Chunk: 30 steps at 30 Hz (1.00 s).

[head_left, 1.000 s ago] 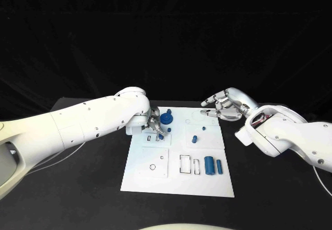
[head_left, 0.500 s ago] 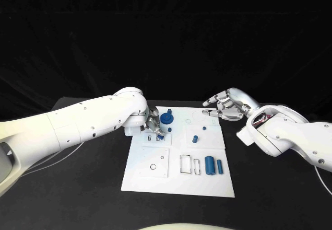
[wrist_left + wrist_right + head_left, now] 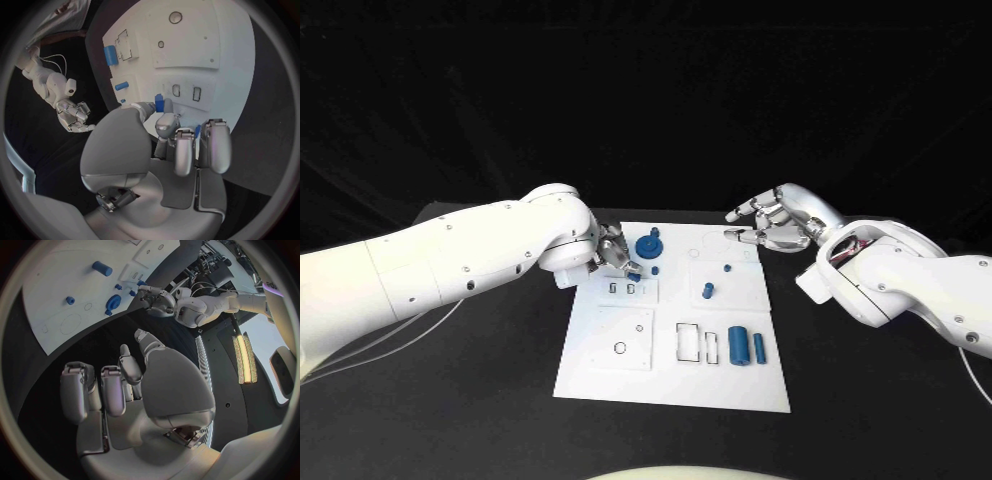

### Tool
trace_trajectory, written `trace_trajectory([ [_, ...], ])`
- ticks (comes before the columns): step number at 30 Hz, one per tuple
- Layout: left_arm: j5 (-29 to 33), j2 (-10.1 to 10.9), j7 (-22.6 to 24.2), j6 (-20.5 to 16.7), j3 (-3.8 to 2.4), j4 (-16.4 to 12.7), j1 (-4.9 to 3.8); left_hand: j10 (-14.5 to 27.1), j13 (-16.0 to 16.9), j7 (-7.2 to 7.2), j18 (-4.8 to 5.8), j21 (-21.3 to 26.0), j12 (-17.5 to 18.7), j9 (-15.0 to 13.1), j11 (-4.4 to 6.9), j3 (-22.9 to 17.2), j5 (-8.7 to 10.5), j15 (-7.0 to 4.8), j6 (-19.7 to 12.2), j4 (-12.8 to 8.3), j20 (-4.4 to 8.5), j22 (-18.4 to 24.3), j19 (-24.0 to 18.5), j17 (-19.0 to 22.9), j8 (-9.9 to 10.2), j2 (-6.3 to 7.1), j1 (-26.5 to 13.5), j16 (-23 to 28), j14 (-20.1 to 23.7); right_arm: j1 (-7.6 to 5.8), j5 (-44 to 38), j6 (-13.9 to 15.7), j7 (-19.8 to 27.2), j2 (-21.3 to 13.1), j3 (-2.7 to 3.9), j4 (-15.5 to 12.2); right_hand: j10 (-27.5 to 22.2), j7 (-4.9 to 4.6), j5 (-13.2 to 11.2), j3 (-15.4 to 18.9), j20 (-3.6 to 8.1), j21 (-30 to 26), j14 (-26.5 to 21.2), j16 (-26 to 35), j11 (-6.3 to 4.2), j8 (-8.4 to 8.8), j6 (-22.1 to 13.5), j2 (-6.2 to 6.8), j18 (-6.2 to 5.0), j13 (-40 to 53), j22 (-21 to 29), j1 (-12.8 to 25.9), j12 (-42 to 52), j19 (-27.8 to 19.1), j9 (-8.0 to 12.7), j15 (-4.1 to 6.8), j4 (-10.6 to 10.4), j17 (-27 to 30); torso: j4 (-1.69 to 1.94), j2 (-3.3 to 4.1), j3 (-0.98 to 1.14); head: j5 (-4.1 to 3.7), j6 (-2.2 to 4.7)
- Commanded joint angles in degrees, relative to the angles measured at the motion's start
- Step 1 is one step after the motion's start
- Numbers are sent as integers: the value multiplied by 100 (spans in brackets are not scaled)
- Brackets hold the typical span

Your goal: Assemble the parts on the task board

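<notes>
1. The black counter point(image 3: 473, 400) carries the white rectangular task board point(image 3: 675, 380) at its middle.
2. The left hand point(image 3: 620, 258) reaches over the board's far left part; in the left wrist view its thumb and a finger pinch a small blue block-shaped part point(image 3: 159, 103), held just above two small slots in the board.
3. The right hand point(image 3: 773, 222) hovers off the board's far right corner, fingers loosely curled and apart, holding nothing.
4. A large blue round part with a knob point(image 3: 648, 246) stands on the far part of the board, just right of the left hand.
5. Two blue cylinders point(image 3: 737, 346) lie side by side on the board's near right part, next to rectangular outlines.
6. A small blue peg point(image 3: 707, 291) lies near the board's middle.
</notes>
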<state>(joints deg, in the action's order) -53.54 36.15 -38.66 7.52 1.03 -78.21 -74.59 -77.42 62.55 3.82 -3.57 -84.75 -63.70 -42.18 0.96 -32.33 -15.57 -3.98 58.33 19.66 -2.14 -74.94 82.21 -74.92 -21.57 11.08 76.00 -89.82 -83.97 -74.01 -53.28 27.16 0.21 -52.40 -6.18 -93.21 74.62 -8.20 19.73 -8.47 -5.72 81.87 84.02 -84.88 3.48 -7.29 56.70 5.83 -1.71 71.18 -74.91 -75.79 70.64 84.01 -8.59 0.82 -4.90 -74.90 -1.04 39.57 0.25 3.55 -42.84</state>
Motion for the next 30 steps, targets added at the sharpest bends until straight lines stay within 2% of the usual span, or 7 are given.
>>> trace_trajectory([
  [1, -302, 75, -50, -510, -1, -152, 69, -34, 10, -38, 86, -25, -13, -21, 3, -1219, 39, -22, 7, -1258, 6, -326, -1, -1508, -30, 0, -55, -18, -603, 7, -67, -56, 15, -18, -1, -5, 13, -6, 26, 7, 19, -11, 367, 37, -10, -21, 36, 2, -62, 1, -904, -41, 21, 9, -8, -6, 28, -576, 9, -2, -1, 4, -22],
  [4, -501, 130, -69, -643, 0, -243, 140, -40, 11, -40, 85, -23, -15, -33, 5, -1233, 38, -24, 11, -1272, 7, -322, -4, -1508, -35, 1, -65, -18, -603, 8, -66, -54, 16, -30, -1, -9, 13, -6, 26, 7, 19, -11, 367, 37, -10, -21, 36, 2, -62, 1, -904, -41, 21, 9, -8, -6, 28, -576, 15, -3, -3, -1, -41],
  [8, -802, 185, -71, -860, 0, -354, 257, -48, 10, -45, 86, -26, -17, -54, 9, -1265, 35, -27, 17, -1290, 11, -327, 1, -1508, -46, 1, -86, -18, -603, 11, -66, -53, 21, -48, -1, -12, 13, -6, 26, 7, 19, -11, 367, 37, -10, -21, 36, 2, -62, 1, -904, -41, 21, 9, -8, -6, 28, -576, 48, -14, -9, -33, -66],
  [14, -1070, 199, -59, -1054, 0, -413, 372, -85, 47, -55, 90, -36, -60, -99, 19, -1326, 35, -36, 29, -1327, 19, -347, 16, -1508, -66, 21, -141, -18, -603, 15, -66, -60, 28, -62, -2, -15, 12, -6, 30, 12, 20, -19, 367, 37, -10, -23, 37, 4, -64, -2, -899, -31, 19, 4, -9, -7, 23, -577, 32, -10, -1, -11, -73],
  [18, -1163, 184, -66, -1106, 0, -425, 417, -88, 41, -58, 90, -36, -57, -111, 21, -1345, 35, -38, 33, -1333, 22, -348, 17, -1508, -71, 22, -159, -18, -603, 20, -66, -69, 26, -74, -3, -12, 11, -6, 31, 14, 20, -19, 365, 42, -10, -23, 37, 4, -64, -4, -899, -28, 17, 4, -9, -7, 21, -569, 35, -8, -11, -21, -71],
  [23, -1232, 175, -81, -1075, 0, -441, 449, -92, 40, -61, 92, -41, -57, -122, 24, -1359, 35, -40, 37, -1339, 24, -358, 24, -1508, -77, 26, -175, -18, -603, 25, -66, -78, 26, -81, -4, -12, 11, -6, 31, 14, 20, -19, 365, 42, -10, -23, 37, 4, -64, -4, -899, -28, 17, 4, -9, -7, 21, -569, 29, -7, 3, -12, -75],
  [30, -1260, 145, -175, -770, 1, -451, 468, -98, 37, -66, 94, -45, -58, -141, 29, -1378, 38, -44, 42, -1351, 26, -368, 32, -1508, -85, 42, -203, -18, -603, 30, -66, -93, 28, -81, -5, -17, 15, -5, 33, 15, 20, -12, 366, 40, -11, -24, 38, 4, -62, 0, -904, -26, 22, 10, -10, -7, 20, -572, 24, -6, 5, -11, -91],
])
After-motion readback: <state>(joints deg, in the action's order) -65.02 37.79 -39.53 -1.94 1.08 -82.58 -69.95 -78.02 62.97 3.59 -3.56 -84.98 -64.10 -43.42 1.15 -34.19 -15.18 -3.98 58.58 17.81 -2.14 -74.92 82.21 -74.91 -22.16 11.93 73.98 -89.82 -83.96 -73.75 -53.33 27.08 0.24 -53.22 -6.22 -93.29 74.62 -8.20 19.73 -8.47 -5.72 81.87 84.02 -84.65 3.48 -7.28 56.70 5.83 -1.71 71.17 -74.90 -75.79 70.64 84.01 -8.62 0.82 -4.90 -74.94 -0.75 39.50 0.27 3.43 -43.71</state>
